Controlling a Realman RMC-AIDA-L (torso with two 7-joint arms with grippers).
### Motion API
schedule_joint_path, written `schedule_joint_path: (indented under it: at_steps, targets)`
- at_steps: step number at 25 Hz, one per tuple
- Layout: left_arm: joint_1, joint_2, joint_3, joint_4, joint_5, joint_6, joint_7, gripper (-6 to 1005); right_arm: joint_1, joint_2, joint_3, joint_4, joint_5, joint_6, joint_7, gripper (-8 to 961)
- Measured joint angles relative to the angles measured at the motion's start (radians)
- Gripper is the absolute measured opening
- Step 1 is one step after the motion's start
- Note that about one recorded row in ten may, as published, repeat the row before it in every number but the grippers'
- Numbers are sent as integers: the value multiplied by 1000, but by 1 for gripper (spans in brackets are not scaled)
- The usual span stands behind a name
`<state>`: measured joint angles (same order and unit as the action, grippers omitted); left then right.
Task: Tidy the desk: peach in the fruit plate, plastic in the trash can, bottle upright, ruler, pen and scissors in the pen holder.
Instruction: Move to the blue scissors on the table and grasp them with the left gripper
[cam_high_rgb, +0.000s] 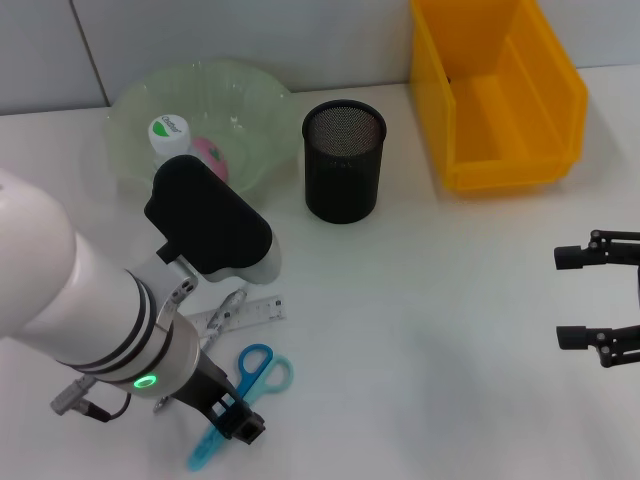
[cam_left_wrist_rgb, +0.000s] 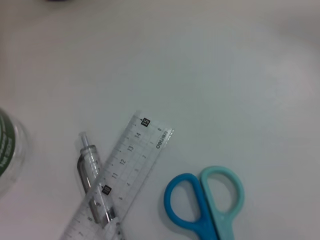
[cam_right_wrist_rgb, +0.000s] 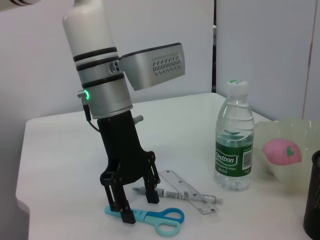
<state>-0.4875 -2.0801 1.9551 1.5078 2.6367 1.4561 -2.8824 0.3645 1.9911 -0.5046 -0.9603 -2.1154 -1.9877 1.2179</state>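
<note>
My left gripper (cam_high_rgb: 232, 415) (cam_right_wrist_rgb: 140, 206) stands open near the table's front left, fingers straddling the blades of the blue scissors (cam_high_rgb: 255, 375) (cam_right_wrist_rgb: 160, 218) (cam_left_wrist_rgb: 205, 200). Beside them lie the clear ruler (cam_high_rgb: 250, 312) (cam_left_wrist_rgb: 120, 180) (cam_right_wrist_rgb: 187, 190) and the pen (cam_left_wrist_rgb: 92, 180) (cam_right_wrist_rgb: 150, 190). The water bottle (cam_right_wrist_rgb: 232, 140) (cam_high_rgb: 170, 130) stands upright, half hidden by my left wrist in the head view. The pink peach (cam_high_rgb: 210, 152) (cam_right_wrist_rgb: 282, 151) sits in the green fruit plate (cam_high_rgb: 245, 95). The black mesh pen holder (cam_high_rgb: 343, 160) stands mid-table. Plastic is in view. My right gripper (cam_high_rgb: 565, 298) hangs open at the right.
A yellow bin (cam_high_rgb: 495, 95) stands at the back right. A white wall runs along the table's far side. Bare white tabletop lies between the pen holder and my right gripper.
</note>
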Motion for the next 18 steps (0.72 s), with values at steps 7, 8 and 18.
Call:
schedule_joint_path:
  at_steps: [7,8,18]
  targets:
    - [-3,0,5,-5,9,-3,0,669,0,1,4,0,0,0,0,822]
    - [-3,0,6,-5,9,-3,0,669,0,1,4,0,0,0,0,822]
    - [-1,0,20,-9,11,-14,0,669,-3,3,-2,2,0,19,-4,822]
